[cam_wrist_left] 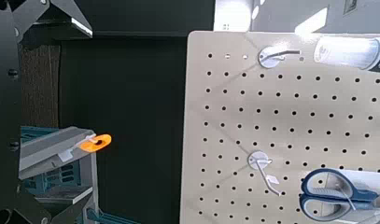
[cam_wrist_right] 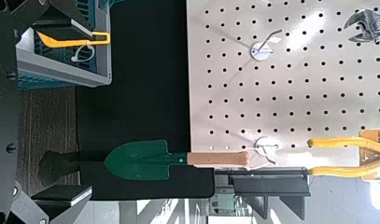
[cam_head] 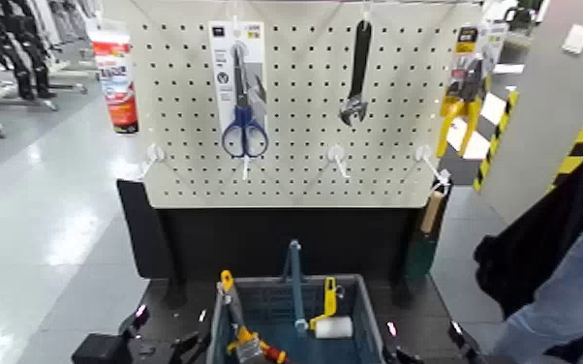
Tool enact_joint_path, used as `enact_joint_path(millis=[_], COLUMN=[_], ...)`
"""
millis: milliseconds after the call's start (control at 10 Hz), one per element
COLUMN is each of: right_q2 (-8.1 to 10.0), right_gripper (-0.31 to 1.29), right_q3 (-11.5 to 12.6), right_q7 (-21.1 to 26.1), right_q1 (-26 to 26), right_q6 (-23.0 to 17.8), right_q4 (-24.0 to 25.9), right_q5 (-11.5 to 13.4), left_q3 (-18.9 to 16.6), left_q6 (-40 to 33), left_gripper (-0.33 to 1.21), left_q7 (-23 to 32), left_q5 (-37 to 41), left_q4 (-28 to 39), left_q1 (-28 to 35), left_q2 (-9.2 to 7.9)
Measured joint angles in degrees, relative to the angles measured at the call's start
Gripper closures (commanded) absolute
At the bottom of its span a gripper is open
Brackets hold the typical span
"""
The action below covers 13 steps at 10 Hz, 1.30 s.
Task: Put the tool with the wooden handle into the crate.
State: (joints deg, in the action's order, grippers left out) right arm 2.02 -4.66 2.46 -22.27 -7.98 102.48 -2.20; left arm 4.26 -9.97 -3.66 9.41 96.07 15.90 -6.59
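Observation:
The tool with the wooden handle (cam_head: 434,209) hangs from the pegboard's lower right hook. In the right wrist view it shows as a pale handle (cam_wrist_right: 218,159) with a green trowel blade against the black panel. The blue-grey crate (cam_head: 365,300) stands at the front below the board, its tall bar handle (cam_head: 295,276) upright. My right gripper (cam_wrist_right: 71,103) is open and empty, well short of the tool. My left gripper (cam_wrist_left: 66,117) is also open, holding nothing, near the crate (cam_wrist_left: 52,163).
Blue scissors (cam_head: 244,116), a wrench (cam_head: 356,73) and yellow pliers (cam_head: 462,102) hang on the pegboard (cam_head: 295,165). A paint roller (cam_head: 331,324) and a yellow-handled tool (cam_head: 232,315) lie in the crate. A person (cam_head: 557,261) stands close at the right.

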Motion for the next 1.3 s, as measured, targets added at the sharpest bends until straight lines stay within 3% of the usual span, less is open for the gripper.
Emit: enact_joint_path(millis=[500, 700, 1000, 1300], right_q2=[-0.08, -0.08, -0.42, -0.44], right_gripper=[0.14, 0.14, 0.14, 0.14], right_q3=[0.2, 1.6, 7.8, 15.7], right_q7=[0.0, -2.4, -11.5, -24.9], right_q1=[-0.1, -0.4, 0.5, 4.7], right_q6=[-0.3, -0.4, 2.7, 8.5], right_q4=[0.2, 0.8, 2.4, 1.7], right_q5=[0.0, -0.5, -1.2, -2.3], left_q3=[-0.1, -0.1, -0.1, 0.0], left_q6=[0.3, 0.6, 1.1, 1.2], left_gripper=[0.13, 0.13, 0.13, 0.13], left_q7=[-0.4, -0.6, -1.1, -1.3], left_q5=[0.5, 0.6, 0.8, 1.0], left_q4=[0.0, 0.0, 0.0, 0.0], left_q1=[0.0, 0.0, -0.1, -0.2], left_q2=[-0.09, -0.09, -0.13, -0.22])
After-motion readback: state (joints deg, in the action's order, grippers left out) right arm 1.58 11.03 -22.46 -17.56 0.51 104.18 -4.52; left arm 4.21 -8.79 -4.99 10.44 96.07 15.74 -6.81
